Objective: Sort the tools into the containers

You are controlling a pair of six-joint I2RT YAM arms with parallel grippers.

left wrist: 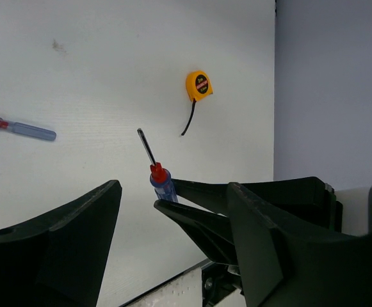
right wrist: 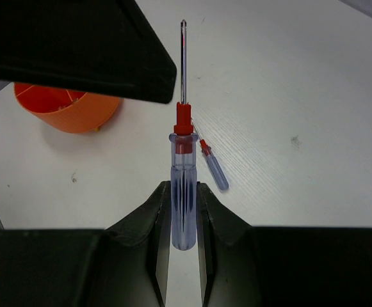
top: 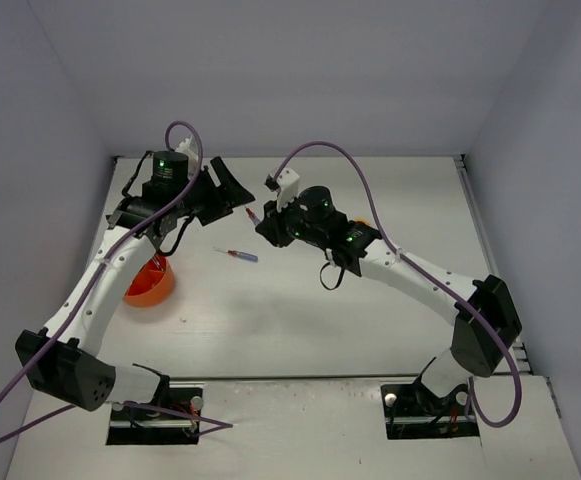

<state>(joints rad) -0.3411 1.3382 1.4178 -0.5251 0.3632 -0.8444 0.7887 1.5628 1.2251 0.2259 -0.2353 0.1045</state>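
Observation:
My right gripper (right wrist: pixel 182 188) is shut on the blue handle of a red-collared screwdriver (right wrist: pixel 182 179) and holds it above the table, shaft pointing at my left gripper (top: pixel 232 188). The left gripper (left wrist: pixel 175 192) is wide open and empty, and the held screwdriver (left wrist: pixel 159 179) lies just beyond its fingertips. One left finger (right wrist: pixel 77 45) hangs beside the shaft. A second small screwdriver (top: pixel 242 256) lies on the table. The orange tub (top: pixel 148 282) stands at the left. The yellow tape measure (left wrist: pixel 198 85) lies on the table behind the right arm.
Grey walls close the table at the back and both sides. The right arm's link and purple cable (top: pixel 370 255) stretch over the table's middle. The tub shows its inner dividers in the right wrist view (right wrist: pixel 67 105).

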